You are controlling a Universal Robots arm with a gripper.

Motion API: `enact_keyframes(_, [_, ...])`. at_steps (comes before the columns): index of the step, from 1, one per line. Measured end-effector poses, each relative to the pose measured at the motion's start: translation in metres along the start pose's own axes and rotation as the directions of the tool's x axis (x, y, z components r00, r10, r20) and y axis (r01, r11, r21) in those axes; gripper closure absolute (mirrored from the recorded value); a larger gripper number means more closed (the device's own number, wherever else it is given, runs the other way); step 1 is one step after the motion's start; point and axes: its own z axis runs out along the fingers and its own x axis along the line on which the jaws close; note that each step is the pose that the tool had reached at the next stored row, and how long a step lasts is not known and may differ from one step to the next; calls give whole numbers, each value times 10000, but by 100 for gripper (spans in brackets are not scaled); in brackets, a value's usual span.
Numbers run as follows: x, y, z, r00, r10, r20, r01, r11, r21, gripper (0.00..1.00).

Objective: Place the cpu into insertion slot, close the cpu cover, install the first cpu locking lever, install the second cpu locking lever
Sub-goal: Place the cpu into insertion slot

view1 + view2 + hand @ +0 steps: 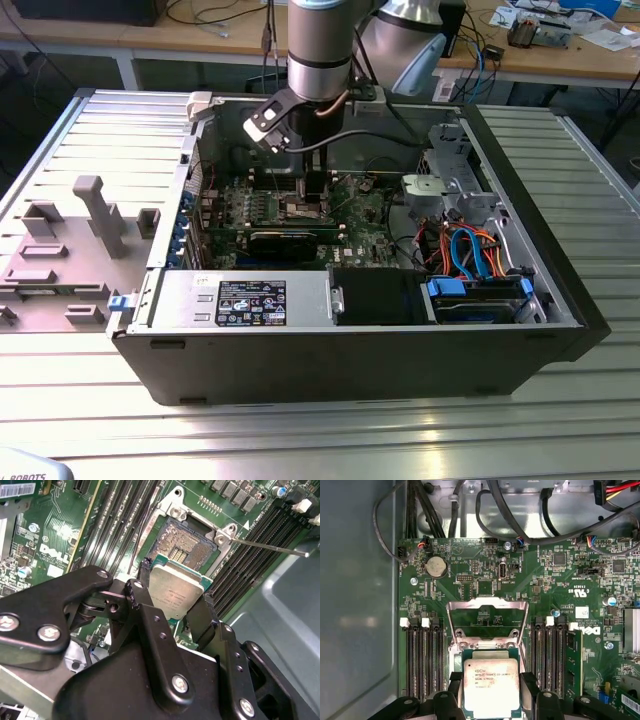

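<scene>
My gripper is shut on the cpu, a flat square chip with a silvery top, its black fingers pressing two opposite edges. The cpu hangs a little above the green board, beside and partly over the insertion slot, whose contact field lies bare. In the first wrist view the cpu sits between the fingertips of the gripper, and the cpu cover stands raised behind it. A thin metal locking lever sticks out free past the slot. In the exterior view the gripper reaches down into the open computer case.
Long black memory slots flank the socket on both sides. Cables run along the board's edge near a coin battery. A black card, a drive cage and the case walls surround the board.
</scene>
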Motion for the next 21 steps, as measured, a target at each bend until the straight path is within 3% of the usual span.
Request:
enact_keyframes(11, [-3, -94, 140, 10000, 0, 0, 0, 10000, -1, 46])
enact_keyframes(21, [-4, -112, 236, 10000, 1, 0, -1, 10000, -1, 46])
